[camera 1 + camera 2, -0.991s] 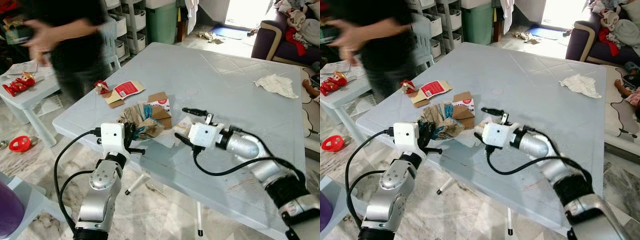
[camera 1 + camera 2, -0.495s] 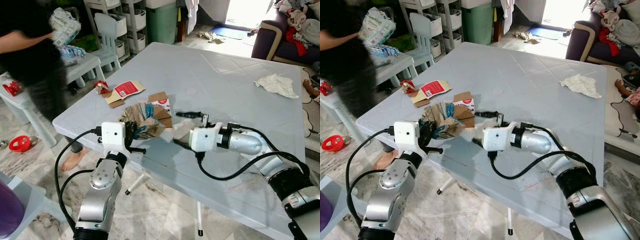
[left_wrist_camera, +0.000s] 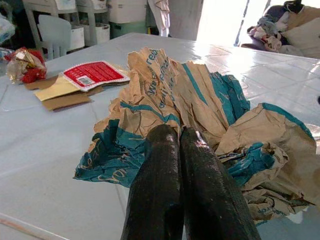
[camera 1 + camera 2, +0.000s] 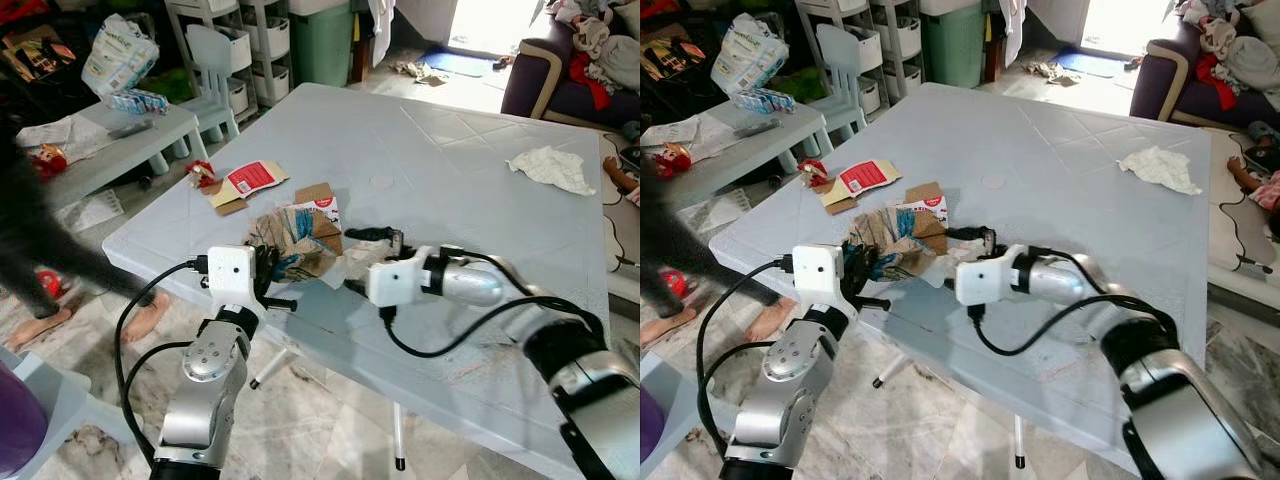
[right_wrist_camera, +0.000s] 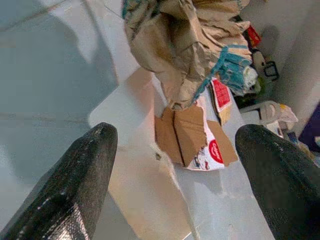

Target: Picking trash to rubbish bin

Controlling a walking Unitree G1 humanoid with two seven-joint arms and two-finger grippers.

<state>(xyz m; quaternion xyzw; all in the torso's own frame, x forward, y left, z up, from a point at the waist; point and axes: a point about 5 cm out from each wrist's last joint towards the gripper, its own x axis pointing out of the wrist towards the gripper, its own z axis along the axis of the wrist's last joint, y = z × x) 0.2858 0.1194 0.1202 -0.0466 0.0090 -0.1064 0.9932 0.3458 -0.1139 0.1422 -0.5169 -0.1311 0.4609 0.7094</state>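
Left eye view takes in a pale blue plastic table [image 4: 450, 170] that spreads from 6 o'clock up toward 12, and the trash sits near its edge just left of the middle of the view. A person's blurred dark leg [image 4: 45, 245] and bare feet cross the floor at 9 o'clock, beside a low grey side table [image 4: 110, 135]. The right gripper [image 4: 358, 260] reaches in from 4 o'clock on its silver arm and lies low over the tabletop, its two black fingers spread wide apart with a pale wrapper between them; in the right wrist view the fingers [image 5: 70, 185] frame a torn brown cardboard piece [image 5: 192, 137] and the pale flat wrapper on the table. The left gripper [image 4: 268, 282] rises from 7 o'clock to the table's edge, its fingers [image 3: 160, 185] pressed together and touching the crumpled brown and teal paper bag [image 4: 285, 240], though a firm pinch on the paper cannot be confirmed. A flattened red-labelled carton [image 4: 250, 182] lies beyond the bag toward 11 o'clock, with a small red wrapper [image 4: 203, 175] just beside it. A crumpled white tissue [image 4: 550, 168] lies well apart at 2 o'clock.
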